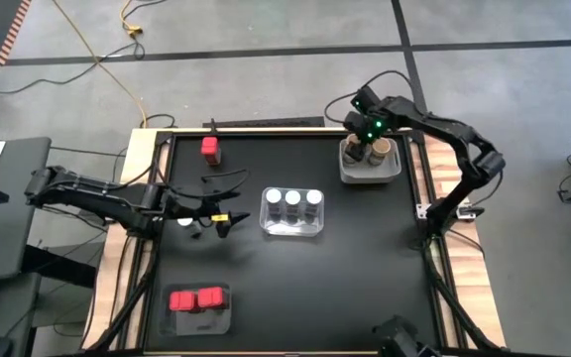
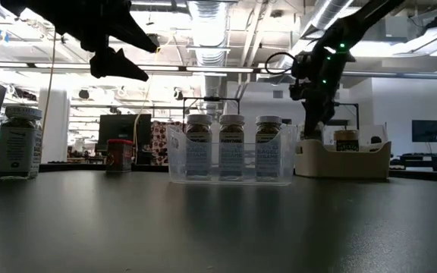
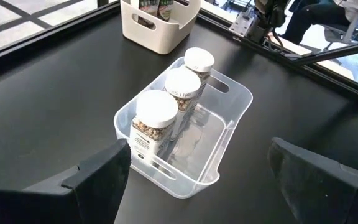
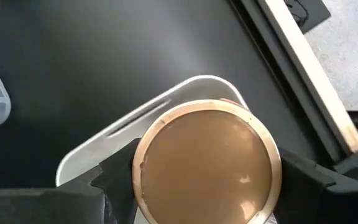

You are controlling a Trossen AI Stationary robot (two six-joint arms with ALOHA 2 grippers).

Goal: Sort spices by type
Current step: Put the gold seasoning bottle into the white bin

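We are working the right gripper (image 1: pixel 362 139) over the grey tray (image 1: pixel 395 171), which sits at the table's far right corner beyond the clear tray (image 1: pixel 291 230). In the right wrist view its fingers are flanking a tan-brown jar (image 4: pixel 207 163) inside that tray, but we cannot tell whether they are pressing on the lid or standing just off it. A second tan jar (image 1: pixel 380 149) stands beside it in the same tray.

If we are setting the jar down, we should be lowering it straight, keeping it upright and clear of its neighbour and the tray wall, and letting go only once the base is seated.

The left gripper (image 1: pixel 218 208) is hovering left of the clear tray, fingers spread wide and empty. A lone white-lidded jar (image 1: pixel 184 220) stands on the table beneath it, while three white-lidded jars (image 3: pixel 180 87) already fill the clear tray. Two red boxes (image 1: pixel 196 299) are sitting in the near tray, one red box (image 1: pixel 209 149) stands loose.
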